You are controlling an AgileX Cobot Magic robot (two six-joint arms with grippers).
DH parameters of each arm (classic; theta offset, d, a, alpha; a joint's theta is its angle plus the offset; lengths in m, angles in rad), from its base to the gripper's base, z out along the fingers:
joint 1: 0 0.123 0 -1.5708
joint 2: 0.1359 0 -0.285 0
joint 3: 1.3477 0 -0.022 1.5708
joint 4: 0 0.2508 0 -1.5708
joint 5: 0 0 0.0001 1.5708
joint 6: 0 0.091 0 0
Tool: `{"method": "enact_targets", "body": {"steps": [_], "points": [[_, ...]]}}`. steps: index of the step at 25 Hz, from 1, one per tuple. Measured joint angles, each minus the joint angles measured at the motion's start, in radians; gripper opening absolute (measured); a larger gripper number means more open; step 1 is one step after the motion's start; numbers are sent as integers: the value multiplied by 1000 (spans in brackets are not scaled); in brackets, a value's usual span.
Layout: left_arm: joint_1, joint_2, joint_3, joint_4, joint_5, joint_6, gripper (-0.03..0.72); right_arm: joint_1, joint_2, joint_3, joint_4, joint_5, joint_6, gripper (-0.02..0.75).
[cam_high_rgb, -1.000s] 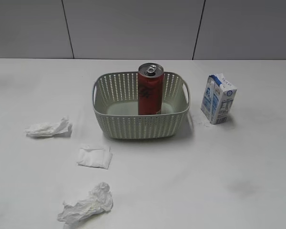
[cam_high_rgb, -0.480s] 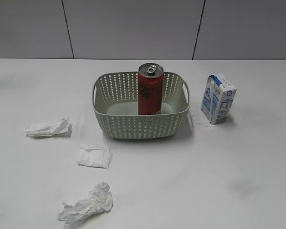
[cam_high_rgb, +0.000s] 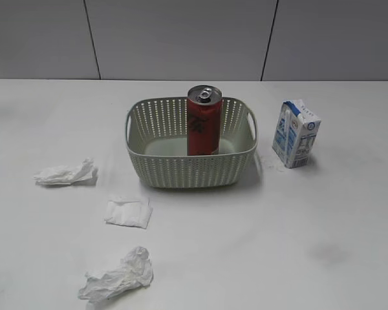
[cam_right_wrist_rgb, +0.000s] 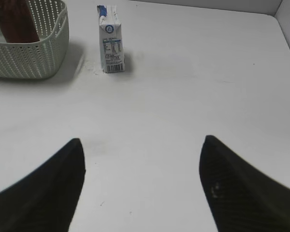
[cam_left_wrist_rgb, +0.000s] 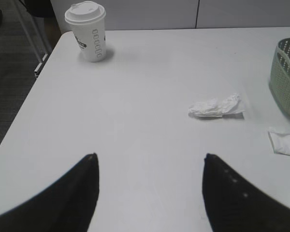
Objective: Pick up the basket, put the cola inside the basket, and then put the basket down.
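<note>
White tabletop (cam_high_rgb: 323,258) under a grey wall, with basket (cam_high_rgb: 191,165) sitting flat near the middle and cola (cam_high_rgb: 204,123) standing up inside it. Looks all done: nothing left to lift or drop, left gripper (cam_left_wrist_rgb: 150,157) and right gripper (cam_right_wrist_rgb: 141,140) both spread wide, holding nothing, well away from basket. Plenty of open room in front; milk carton (cam_high_rgb: 296,134) just right of basket, tissues (cam_high_rgb: 116,276) to the left, cup (cam_left_wrist_rgb: 86,31) by the far corner edge.

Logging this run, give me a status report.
Both tools open, empty: left, right. Can upright in basket, basket on table. Nothing in the way.
</note>
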Motion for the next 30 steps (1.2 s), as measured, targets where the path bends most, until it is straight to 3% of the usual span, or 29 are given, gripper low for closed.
{"method": "enact_targets", "body": {"steps": [30], "points": [[-11, 0, 1, -40, -2, -1, 494, 0, 0, 0, 0, 0, 0, 556]]}}
